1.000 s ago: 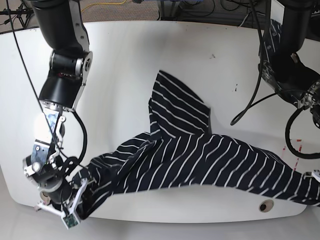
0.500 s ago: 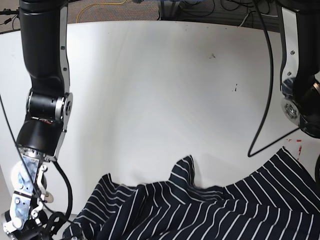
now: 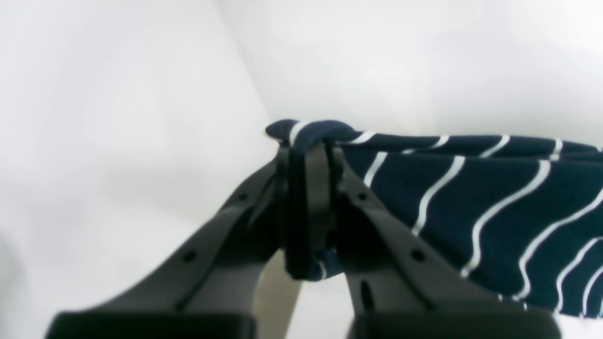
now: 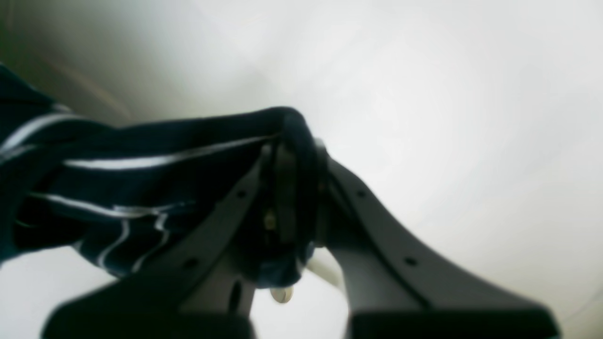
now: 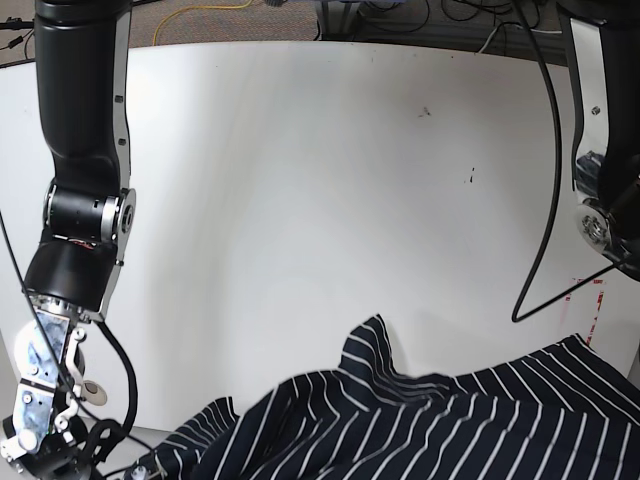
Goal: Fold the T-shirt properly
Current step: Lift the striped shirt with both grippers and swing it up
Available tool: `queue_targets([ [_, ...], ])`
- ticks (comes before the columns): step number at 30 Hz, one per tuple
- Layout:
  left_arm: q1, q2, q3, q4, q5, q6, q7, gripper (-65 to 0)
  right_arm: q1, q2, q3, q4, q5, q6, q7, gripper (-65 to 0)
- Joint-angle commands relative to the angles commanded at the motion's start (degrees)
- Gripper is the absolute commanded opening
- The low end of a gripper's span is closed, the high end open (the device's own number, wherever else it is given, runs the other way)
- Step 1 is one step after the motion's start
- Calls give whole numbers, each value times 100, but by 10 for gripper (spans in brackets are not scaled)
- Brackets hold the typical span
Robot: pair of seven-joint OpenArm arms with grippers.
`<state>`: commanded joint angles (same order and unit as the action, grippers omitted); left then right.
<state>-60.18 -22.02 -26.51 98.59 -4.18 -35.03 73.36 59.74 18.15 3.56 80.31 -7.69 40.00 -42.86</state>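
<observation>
Fingers [image 3: 308,197] [image 4: 294,197] on both your arms pinch the T-shirt [image 5: 420,425] edge, raised off the desk [image 5: 300,180]; no fold is made yet.

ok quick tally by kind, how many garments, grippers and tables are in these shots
garments: 1, the T-shirt
grippers: 2, the left gripper and the right gripper, each shut on the T-shirt
tables: 1, the white table
total: 4
</observation>
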Motion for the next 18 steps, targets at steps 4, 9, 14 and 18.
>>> queue_targets([
  [4, 510, 35, -193, 220, 0, 0, 0, -650, -695, 0, 132, 378, 0, 0, 0, -634],
  [9, 1187, 185, -440, 554, -9, 0, 9, -650, -1609, 0, 334, 774, 0, 0, 0, -634],
  [14, 2004, 237, -563, 976, -9, -211, 18, -650, -2602, -9, 598, 1178, 0, 0, 18, -634],
  [18, 2620, 264, -703, 1116, -9, -466, 18, -650, -3182, -158, 844, 1424, 9, 0, 18, -634],
])
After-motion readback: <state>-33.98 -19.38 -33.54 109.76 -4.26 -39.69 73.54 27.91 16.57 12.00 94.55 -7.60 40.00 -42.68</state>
